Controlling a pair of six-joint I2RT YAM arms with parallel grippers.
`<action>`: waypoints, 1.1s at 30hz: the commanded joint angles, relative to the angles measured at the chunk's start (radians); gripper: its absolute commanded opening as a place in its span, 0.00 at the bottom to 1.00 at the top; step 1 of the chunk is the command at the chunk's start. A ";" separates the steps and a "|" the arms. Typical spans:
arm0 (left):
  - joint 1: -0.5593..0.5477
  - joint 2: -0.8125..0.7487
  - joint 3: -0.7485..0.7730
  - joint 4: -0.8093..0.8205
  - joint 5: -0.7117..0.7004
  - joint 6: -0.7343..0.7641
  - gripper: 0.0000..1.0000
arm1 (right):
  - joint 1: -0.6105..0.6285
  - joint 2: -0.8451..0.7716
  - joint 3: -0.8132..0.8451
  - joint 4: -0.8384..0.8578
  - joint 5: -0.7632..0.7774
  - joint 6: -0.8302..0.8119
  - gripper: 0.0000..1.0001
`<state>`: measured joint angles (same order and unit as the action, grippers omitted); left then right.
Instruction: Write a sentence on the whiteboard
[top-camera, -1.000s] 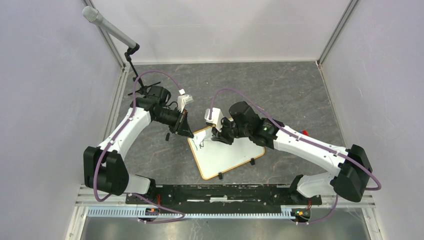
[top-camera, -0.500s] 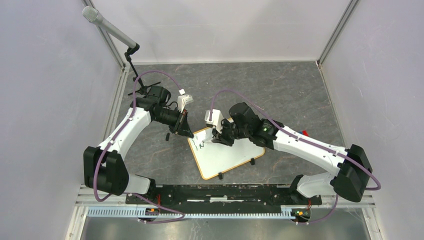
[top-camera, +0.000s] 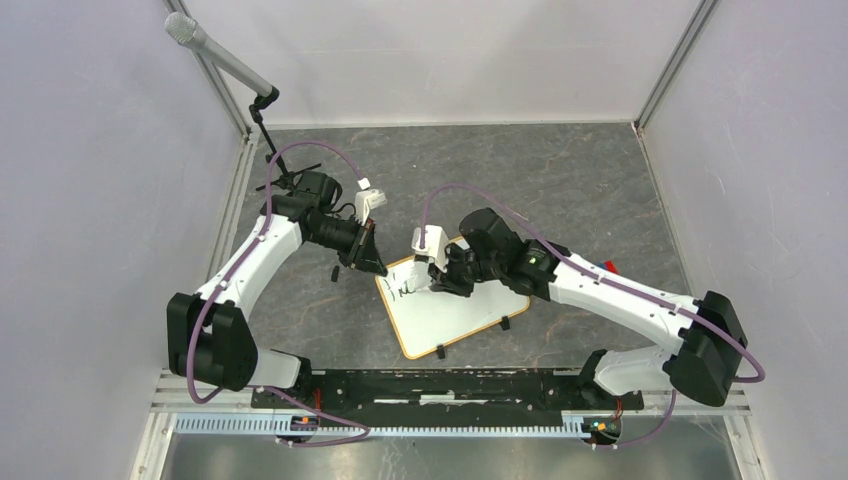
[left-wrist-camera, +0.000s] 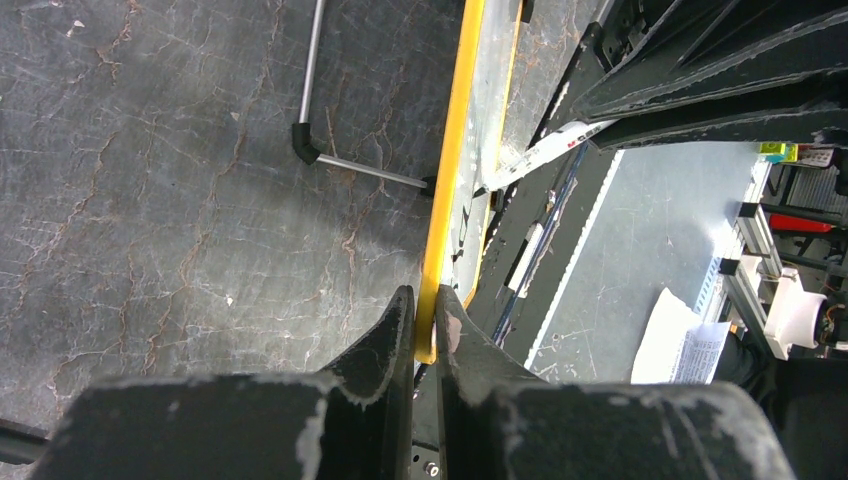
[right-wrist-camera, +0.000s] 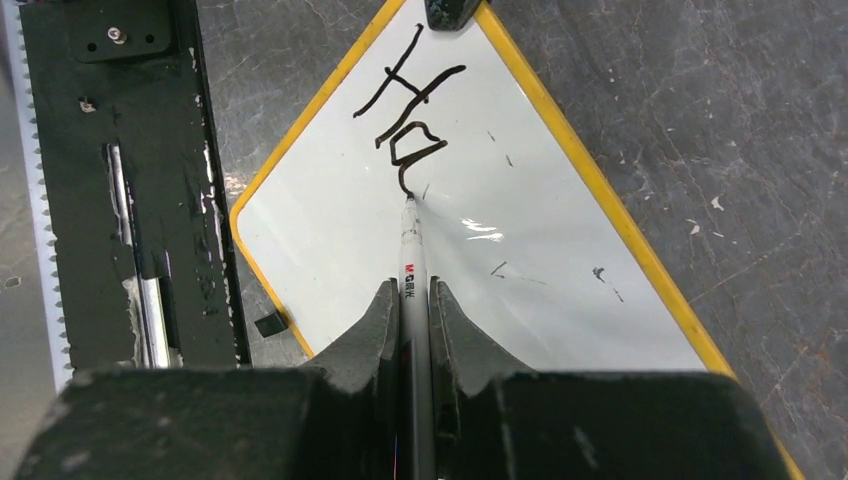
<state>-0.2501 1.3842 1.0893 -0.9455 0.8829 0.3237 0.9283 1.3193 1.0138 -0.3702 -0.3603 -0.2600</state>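
Dark sentence (right-wrist-camera: 405, 125) just "Ha", whiteboard (right-wrist-camera: 520, 260) corner under left tool (left-wrist-camera: 427, 318), marker (right-wrist-camera: 411, 270) rear hidden

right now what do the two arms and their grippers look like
White links and black joints on the left arm and right arm, a purple cable looping along each. Black wedge-shaped fingers, scuffed grey, on the left gripper and right gripper.

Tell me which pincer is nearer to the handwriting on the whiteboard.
Right. The right pincer holds a marker whose tip touches the handwriting; the left pincer clamps the whiteboard's frame at its edge, off the writing.
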 joint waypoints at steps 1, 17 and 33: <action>-0.015 -0.015 -0.008 -0.019 -0.013 0.003 0.02 | 0.000 -0.044 0.076 -0.016 0.025 -0.024 0.00; -0.017 -0.023 -0.012 -0.019 -0.021 0.005 0.02 | -0.005 0.014 0.101 0.017 0.034 -0.028 0.00; -0.017 -0.017 -0.012 -0.020 -0.020 0.007 0.02 | -0.060 0.011 0.114 0.016 0.041 -0.025 0.00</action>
<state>-0.2550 1.3792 1.0893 -0.9413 0.8696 0.3237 0.8833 1.3399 1.0813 -0.3828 -0.3439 -0.2771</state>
